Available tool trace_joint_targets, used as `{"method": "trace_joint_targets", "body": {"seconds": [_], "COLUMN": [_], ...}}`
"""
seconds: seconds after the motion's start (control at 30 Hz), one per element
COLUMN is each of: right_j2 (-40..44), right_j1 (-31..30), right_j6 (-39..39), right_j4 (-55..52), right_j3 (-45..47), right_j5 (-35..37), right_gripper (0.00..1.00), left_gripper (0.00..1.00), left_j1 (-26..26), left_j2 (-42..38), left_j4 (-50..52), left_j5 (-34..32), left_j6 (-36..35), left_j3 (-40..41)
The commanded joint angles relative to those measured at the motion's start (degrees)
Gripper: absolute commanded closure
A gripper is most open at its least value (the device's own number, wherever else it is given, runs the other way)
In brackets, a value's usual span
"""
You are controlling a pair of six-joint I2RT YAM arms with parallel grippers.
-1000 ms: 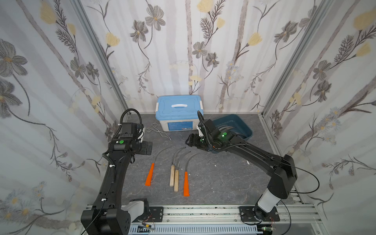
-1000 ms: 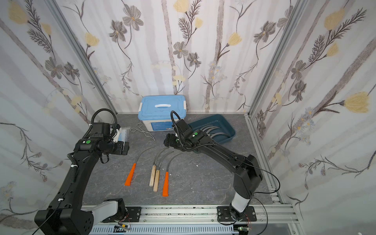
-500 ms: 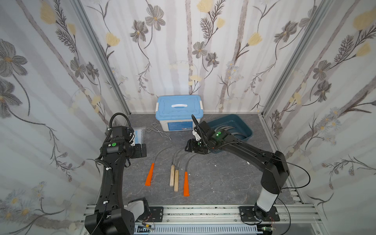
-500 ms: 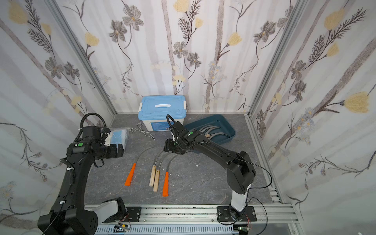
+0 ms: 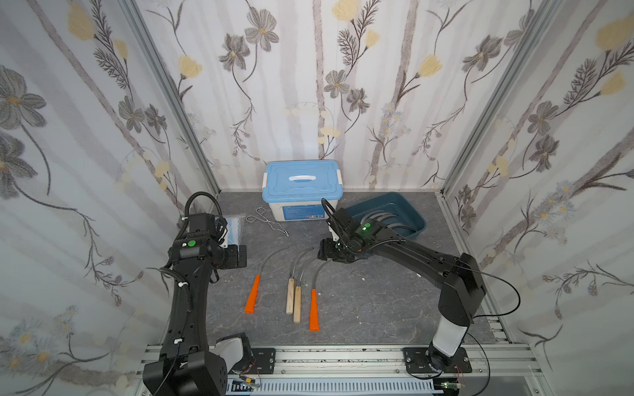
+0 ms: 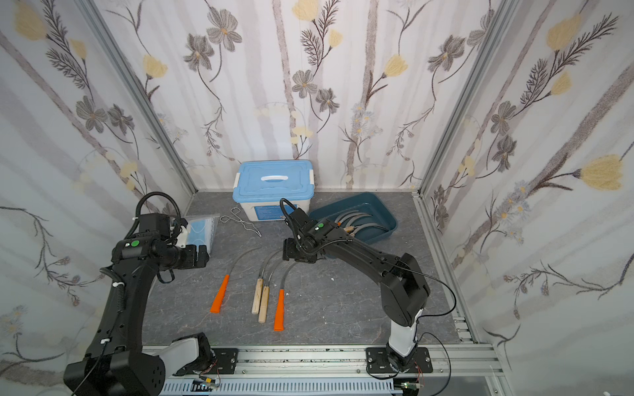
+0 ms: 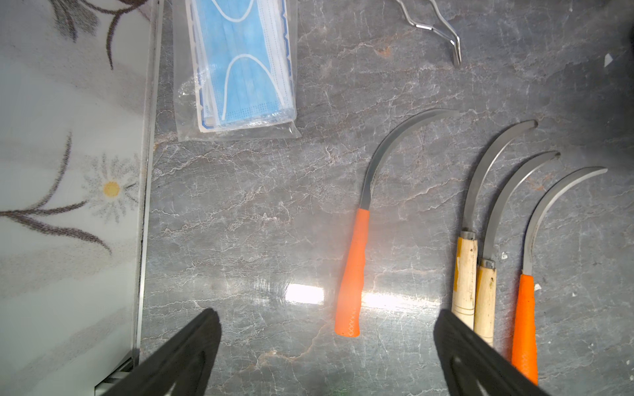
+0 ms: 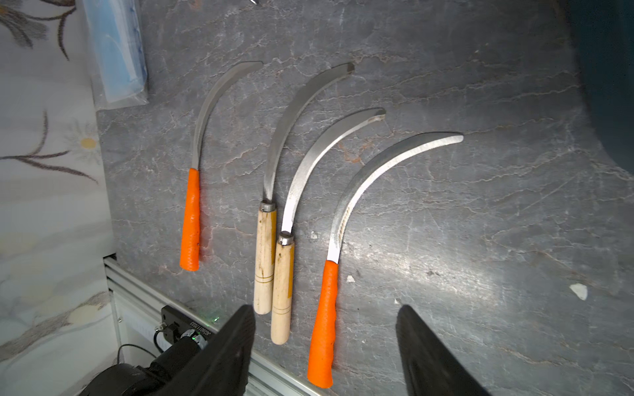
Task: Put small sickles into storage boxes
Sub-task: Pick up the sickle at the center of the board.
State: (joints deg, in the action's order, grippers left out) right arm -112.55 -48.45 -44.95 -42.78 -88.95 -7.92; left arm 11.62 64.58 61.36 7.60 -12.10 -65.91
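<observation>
Right jaws, parted and empty, should straddle the handle of the nearest orange-handled sickle (image 8: 326, 301) squarely before closing, while left jaws hang wide and empty.

A: Could you count the sickles (image 6: 356, 216) in the tray (image 6: 379, 236)?
B: No. The right arm (image 6: 363, 255) covered its near corner and most handles there.
A: And the right gripper (image 8: 324, 313)?
B: In both top views its fingers showed at the left end of the wrist, with the nearest blade tips on the desk (image 5: 360, 301).
A: The left wrist view?
B: One left finger (image 7: 480, 363) overlapped the wooden handles' (image 7: 465, 274) ends; the tongs (image 7: 442, 31) ran off the edge beyond the fingers.
A: The box (image 5: 302, 195) label?
B: Too small to read.
</observation>
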Motion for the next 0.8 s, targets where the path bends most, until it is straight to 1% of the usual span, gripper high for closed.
{"method": "trace_joint_targets", "body": {"seconds": [0.0,0.17,0.27,0.33,0.4,0.47,0.5,0.67,0.77], "right_j2": [0.57,0.79,0.44,-0.46,-1.23,-1.78,-1.97,-3.09,-3.71], "right_j1": [-0.31,-0.68,-0.99,-1.66,-2.9,-4.25,-4.94,-7.16,-7.92], "right_j6": [-1.35,-2.08,-1.41,-0.68,0.05,0.14,-0.02,-0.82,-1.19], "right_j4": [0.06,-0.13,-1.55,-3.3,-4.88,-6.35,-6.81,-7.06,-6.72], "right_j3": [-0.08,-0.85,-1.46,-2.08,-2.63,-2.98,-2.9,-2.72,-2.72], "right_j5": [4.12,5.67,5.91,6.36,7.24,8.56,9.34,9.85,9.52], "right_gripper": [0.33,0.33,0.33,0.33,0.33,0.34,0.33,0.33,0.33], "left_gripper": [0.0,0.01,0.05,0.06,0.05,0.05,0.04,0.04,0.0], "left_j1": [0.21,0.17,0.21,0.21,0.2,0.17,0.17,0.13,0.01], "left_j2": [-1.38,-1.71,1.32,4.06,6.4,7.36,9.04,11.74,12.48], "left_j4": [2.17,1.48,2.27,1.73,0.92,0.47,0.41,2.79,2.42], "left_j5": [0.07,1.52,1.98,0.15,-2.12,-2.34,-1.81,1.25,0.82], "left_j6": [-3.12,-7.08,-9.46,-10.65,-11.69,-14.16,-15.71,-22.15,-25.45], "left_j3": [1.33,1.48,-0.9,-1.88,-2.39,-2.49,-2.43,-2.0,0.45]}}
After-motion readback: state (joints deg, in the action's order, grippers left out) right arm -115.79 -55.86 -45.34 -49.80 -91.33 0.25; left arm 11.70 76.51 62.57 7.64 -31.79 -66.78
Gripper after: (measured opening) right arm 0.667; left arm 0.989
